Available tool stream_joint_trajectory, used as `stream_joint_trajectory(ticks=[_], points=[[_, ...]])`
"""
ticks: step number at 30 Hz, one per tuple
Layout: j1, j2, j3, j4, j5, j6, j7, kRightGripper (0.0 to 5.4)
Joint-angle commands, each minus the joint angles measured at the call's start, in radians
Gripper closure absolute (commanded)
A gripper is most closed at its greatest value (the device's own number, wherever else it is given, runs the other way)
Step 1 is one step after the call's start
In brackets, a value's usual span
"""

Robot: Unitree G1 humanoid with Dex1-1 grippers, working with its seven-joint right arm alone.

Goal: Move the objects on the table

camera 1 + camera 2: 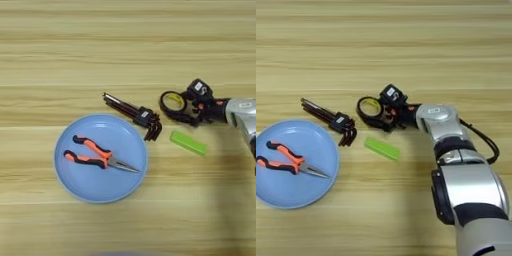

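Workshop-like bench: wooden table (125, 40), pliers (97, 156), hex-key bundle (135, 115), tape ring (174, 102).

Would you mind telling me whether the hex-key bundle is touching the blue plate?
Cannot tell: in the left eye view the hex-key bundle sits right at the blue plate rim, no clear gap or contact.

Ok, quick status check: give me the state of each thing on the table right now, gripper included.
Pliers: lying flat in the plate, jaws closed, tips pointing right.
Blue plate: upright on the table, holding only the pliers.
Hex-key bundle: on the table, just off the plate's upper right rim.
Tape ring: lying at the gripper's fingers.
Green bar: flat on the table, untouched.
Right gripper: at the tape ring; grip unclear.
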Motion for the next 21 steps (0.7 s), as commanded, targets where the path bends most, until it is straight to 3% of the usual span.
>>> stream_joint_trajectory(ticks=[1,9,10,21], points=[[-0.057,-0.030,0.011,-0.036,-0.006,-0.009,-0.021,1.37],[-0.052,-0.029,0.031,-0.029,-0.013,-0.006,-0.017,1.37],[-0.052,-0.029,0.032,-0.029,-0.012,-0.006,-0.019,1.08],[-0.056,-0.026,0.031,-0.029,-0.009,-0.007,-0.037,0.02]])
